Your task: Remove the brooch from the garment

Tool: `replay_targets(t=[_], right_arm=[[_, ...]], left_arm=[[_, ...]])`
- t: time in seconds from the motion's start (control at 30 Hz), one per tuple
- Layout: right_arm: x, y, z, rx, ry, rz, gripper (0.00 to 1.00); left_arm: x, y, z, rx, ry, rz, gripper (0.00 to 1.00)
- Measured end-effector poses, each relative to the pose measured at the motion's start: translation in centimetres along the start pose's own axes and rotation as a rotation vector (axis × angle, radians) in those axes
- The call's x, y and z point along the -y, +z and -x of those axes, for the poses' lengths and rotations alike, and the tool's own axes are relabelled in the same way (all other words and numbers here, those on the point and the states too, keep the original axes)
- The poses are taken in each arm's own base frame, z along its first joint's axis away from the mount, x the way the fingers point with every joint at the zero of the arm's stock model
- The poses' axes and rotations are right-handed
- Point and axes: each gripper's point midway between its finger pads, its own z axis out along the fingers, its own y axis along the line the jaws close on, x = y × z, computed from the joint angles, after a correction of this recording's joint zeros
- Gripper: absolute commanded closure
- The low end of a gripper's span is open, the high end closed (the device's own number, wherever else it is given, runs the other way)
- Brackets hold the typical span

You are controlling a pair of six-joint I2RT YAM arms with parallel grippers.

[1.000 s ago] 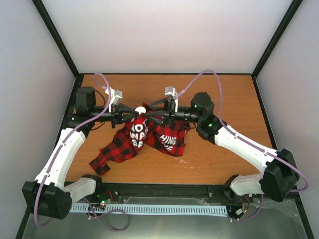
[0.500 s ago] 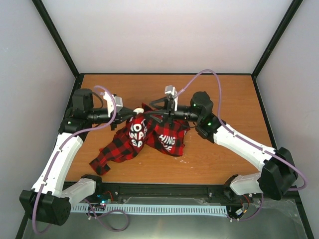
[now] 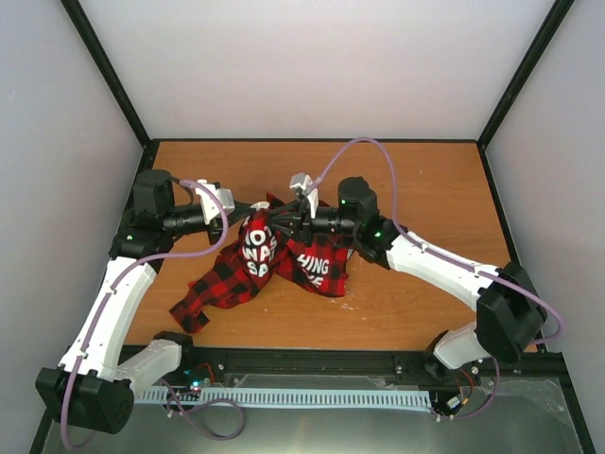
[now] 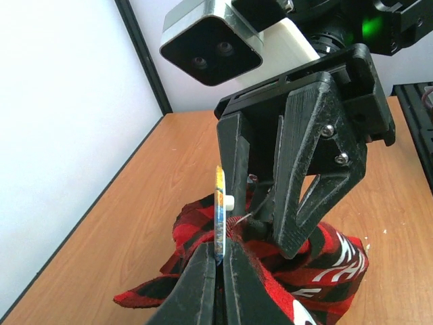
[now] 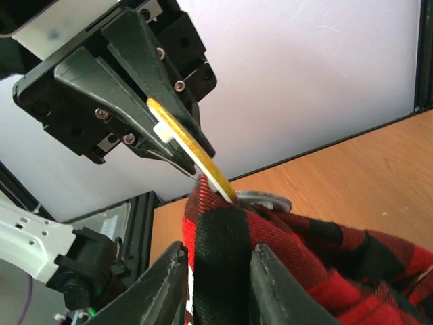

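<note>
Yellow brooch [image 4: 218, 211] stands edge-up, clenched in left fingers [image 4: 196, 284]; right fingers [image 5: 160, 291] seemingly pinch garment [image 5: 325, 271].

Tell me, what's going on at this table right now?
Two robot arms are working a brooch off a red-and-black checked shirt on the table. The left gripper is shut on the thin round brooch's edge. The right gripper pinches a fold of shirt just beside it. The brooch sits against the cloth, not clearly free.
</note>
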Motion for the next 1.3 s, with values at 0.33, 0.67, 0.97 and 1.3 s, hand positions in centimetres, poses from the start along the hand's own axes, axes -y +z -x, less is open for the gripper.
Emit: replay_targets(t=[0.33,0.67,0.97,1.3], right_arm=[[-0.2,1.2,0.4,0.014,0.038,0.002,0.97],[-0.7,1.5,0.5,0.016,0.077,0.017,0.97],[-1.8,1.9,0.7,0.017,0.083,0.042,0.97],[-3.0,2.3,0.9,0.014,0.078,0.077,0.97]], left_arm=[[-0.1,-0.2,-0.1,-0.001,0.061,0.03,0.99],[-0.2,-0.5,-1.1,-0.011,0.197,0.102,0.99],[-0.9,-0.6,-1.5,-0.022,0.286,0.16,0.99],[-2.0,-0.5,-3.3,-0.068,0.344,0.233,0.99]])
